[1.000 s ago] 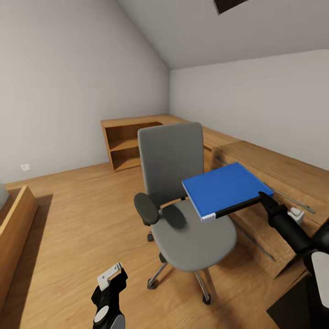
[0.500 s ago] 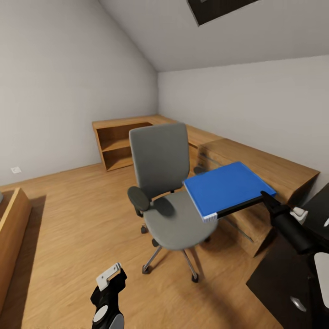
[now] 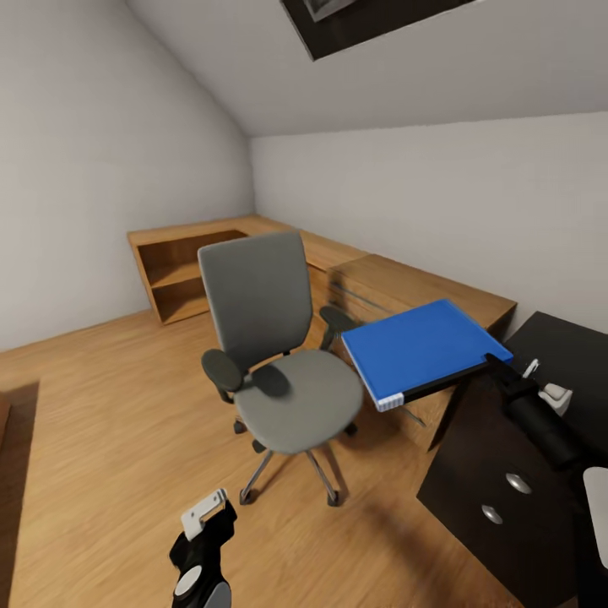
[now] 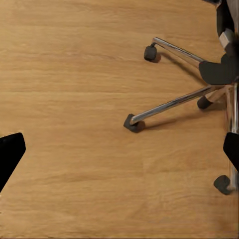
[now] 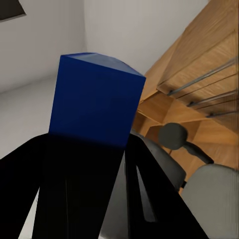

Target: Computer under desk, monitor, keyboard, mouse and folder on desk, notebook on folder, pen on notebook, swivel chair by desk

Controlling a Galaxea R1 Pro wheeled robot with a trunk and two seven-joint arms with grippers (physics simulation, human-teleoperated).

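Inspector A: Right gripper [image 3: 496,365] is clamped on the near edge of the thick bright blue folder [image 3: 422,344], held flat in the air beside the grey padded swivel chair [image 3: 274,346].

Inspector B: Noted. Chair stands on the light wooden plank floor [image 3: 110,422]. The glossy black desk [image 3: 574,350] with knobbed drawer unit [image 3: 498,494] sits under the right arm. Left gripper [image 3: 205,513] hangs low over the floor; finger spacing unclear.

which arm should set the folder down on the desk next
The right. Its hand is already shut on the blue folder, held in the air beside the black desk. The left hand hangs low over the wooden floor near the swivel chair base, holding nothing.
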